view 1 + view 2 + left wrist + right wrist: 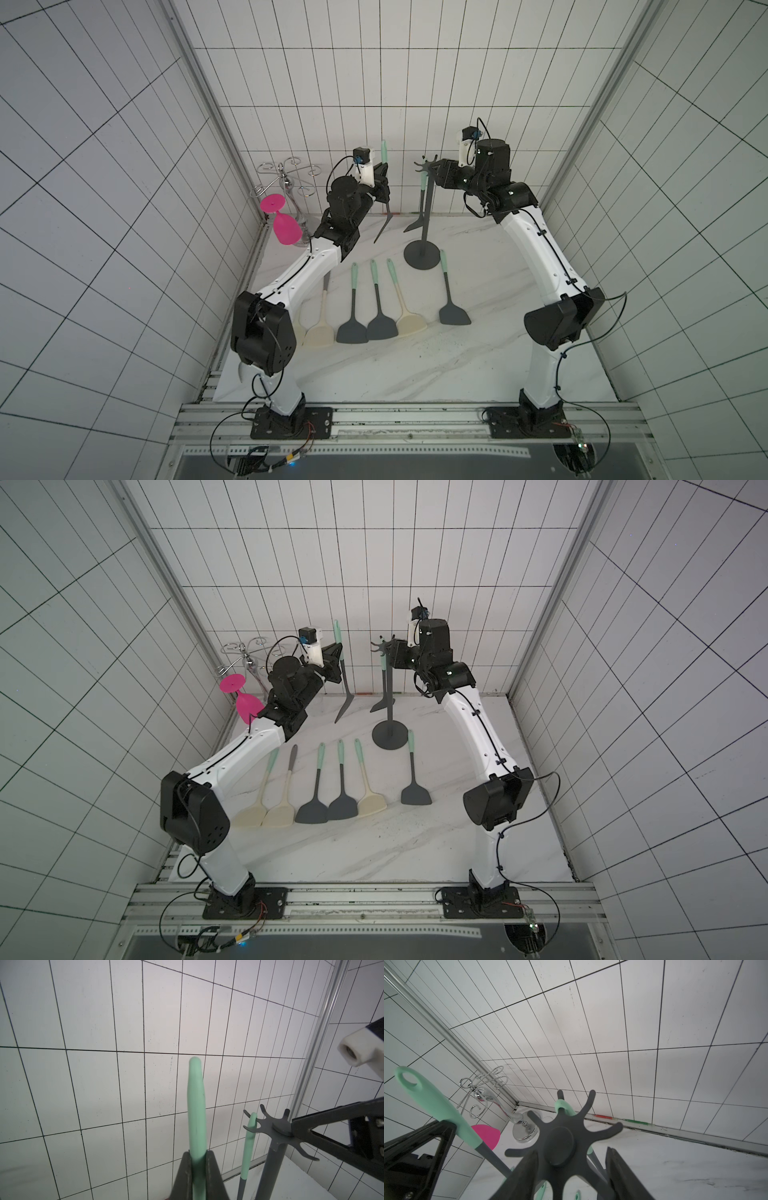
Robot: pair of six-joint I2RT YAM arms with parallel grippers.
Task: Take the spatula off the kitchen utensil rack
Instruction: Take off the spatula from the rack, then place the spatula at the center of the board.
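Mint-green handle, dark grey blade: this spatula [383,152] is already off the tall dark grey kitchen utensil rack [422,259], clamped upright in the left end effector [385,179]. The right end effector [435,169] stands half open astride the pole. I think laying it down and taking off the other hanging spatula remain.

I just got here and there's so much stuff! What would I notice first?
Probably the left gripper holding a green-handled spatula up in the air, beside the dark utensil rack. Then the bright pink glass hanging upside down on the shiny holder in the back corner.
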